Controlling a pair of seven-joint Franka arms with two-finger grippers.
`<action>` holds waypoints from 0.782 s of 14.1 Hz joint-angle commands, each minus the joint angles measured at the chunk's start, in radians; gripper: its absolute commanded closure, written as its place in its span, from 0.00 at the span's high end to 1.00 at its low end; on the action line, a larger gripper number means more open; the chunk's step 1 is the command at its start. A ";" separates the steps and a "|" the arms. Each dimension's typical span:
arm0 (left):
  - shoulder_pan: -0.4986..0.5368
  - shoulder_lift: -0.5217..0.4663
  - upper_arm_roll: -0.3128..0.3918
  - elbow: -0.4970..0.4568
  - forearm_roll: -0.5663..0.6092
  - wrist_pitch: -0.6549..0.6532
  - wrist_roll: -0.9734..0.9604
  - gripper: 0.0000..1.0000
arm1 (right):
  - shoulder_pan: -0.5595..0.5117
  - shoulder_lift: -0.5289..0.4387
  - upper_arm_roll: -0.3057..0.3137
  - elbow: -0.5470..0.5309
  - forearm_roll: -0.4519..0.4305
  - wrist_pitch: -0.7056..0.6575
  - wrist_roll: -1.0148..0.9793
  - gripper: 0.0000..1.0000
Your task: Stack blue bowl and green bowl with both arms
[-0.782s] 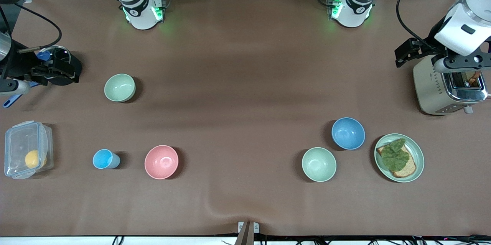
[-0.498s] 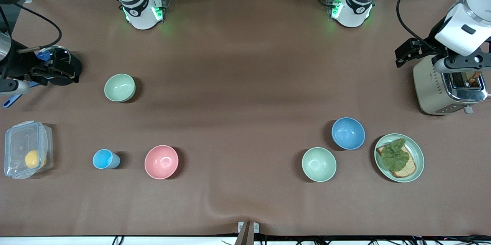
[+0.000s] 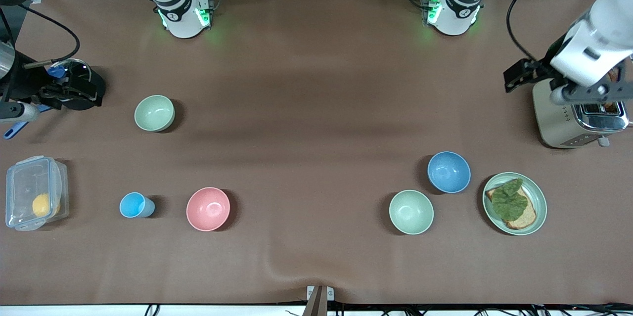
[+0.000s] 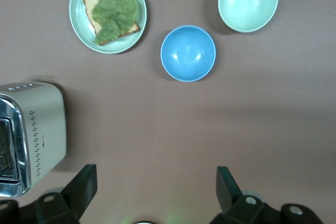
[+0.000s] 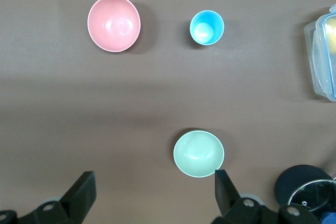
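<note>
- Step in hand: the opening approach. No bowl is lifted and none is nested; the stack is not yet begun.
- Left gripper point(image 4: 156, 170): mine, fingers spread wide, holding nothing, up in the air over the toaster point(image 3: 568, 118) at the left arm's end of the table.
- Right gripper point(image 5: 153, 174): mine, fingers spread wide, holding nothing, up over a dark pot point(image 3: 79, 91) at the right arm's end.
- Blue bowl point(image 3: 449, 172): upright, empty, toward the left arm's end, beside the green plate point(image 3: 540, 192) of bread and leaf.
- Green bowl point(image 3: 411, 212): upright, empty, just beside the blue bowl and nearer the front camera.
- Second green bowl point(image 3: 154, 113): a lookalike, toward the right arm's end, well apart from the blue one. I cannot tell which of the two is meant.
- Next move, in my judgement: bring each gripper down over a bowl rim, one finger inside, one outside.
- Also present: pink bowl point(image 3: 208, 208), light-blue cup point(image 3: 133, 205), clear lidded box point(image 3: 20, 177).
- Surface: brown table cover point(image 3: 316, 83), slightly rippled at the camera's edge.
- Room: cables and racks past the arm bases.
</note>
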State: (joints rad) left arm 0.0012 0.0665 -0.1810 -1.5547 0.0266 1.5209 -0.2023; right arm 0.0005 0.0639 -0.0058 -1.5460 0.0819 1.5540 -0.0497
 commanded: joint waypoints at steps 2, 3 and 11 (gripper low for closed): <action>-0.006 0.149 -0.006 0.019 -0.001 0.063 -0.006 1.00 | 0.003 -0.018 -0.002 -0.011 -0.010 -0.015 0.013 1.00; -0.019 0.194 -0.005 0.018 0.004 0.099 -0.006 1.00 | 0.003 -0.015 -0.002 -0.011 -0.010 -0.017 0.001 1.00; -0.035 0.508 0.002 0.013 0.055 0.444 -0.043 1.00 | -0.008 0.001 -0.040 -0.161 -0.068 0.007 -0.074 1.00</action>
State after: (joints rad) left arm -0.0235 0.5111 -0.1798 -1.5604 0.0467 1.8975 -0.2042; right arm -0.0058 0.0788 -0.0372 -1.6421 0.0337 1.5406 -0.1013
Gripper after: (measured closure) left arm 0.000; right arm 0.000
